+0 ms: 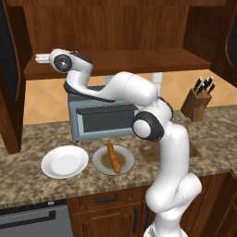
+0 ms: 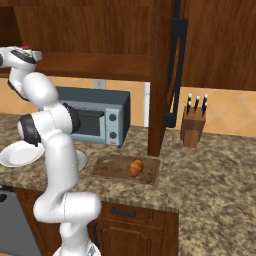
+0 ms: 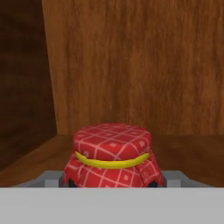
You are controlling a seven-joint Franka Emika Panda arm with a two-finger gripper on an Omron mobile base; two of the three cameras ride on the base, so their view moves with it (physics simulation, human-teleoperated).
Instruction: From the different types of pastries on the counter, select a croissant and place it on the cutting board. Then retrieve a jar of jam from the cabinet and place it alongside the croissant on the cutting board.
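The jar of jam (image 3: 111, 153), with a red checked cloth lid and a yellow band, sits right between my gripper (image 3: 109, 183) on the cabinet shelf (image 1: 139, 60). The dark fingertips (image 3: 68, 183) touch its two sides, so the gripper looks shut on it. From the left base view the gripper (image 1: 41, 58) reaches over the shelf's left end. A bit of red lid (image 2: 24, 48) shows by the hand. The croissant (image 2: 135, 167) lies on the cutting board (image 2: 112, 167). The baguette-like stick (image 1: 113, 157) rests on a grey plate (image 1: 99, 162).
A grey toaster oven (image 1: 102, 118) stands on the granite counter (image 1: 28, 185) under the shelf. A white plate (image 1: 65, 162) lies left of the grey one. A knife block (image 1: 198, 101) stands at the right. The cabinet's wood side wall (image 3: 26, 87) is close beside the jar.
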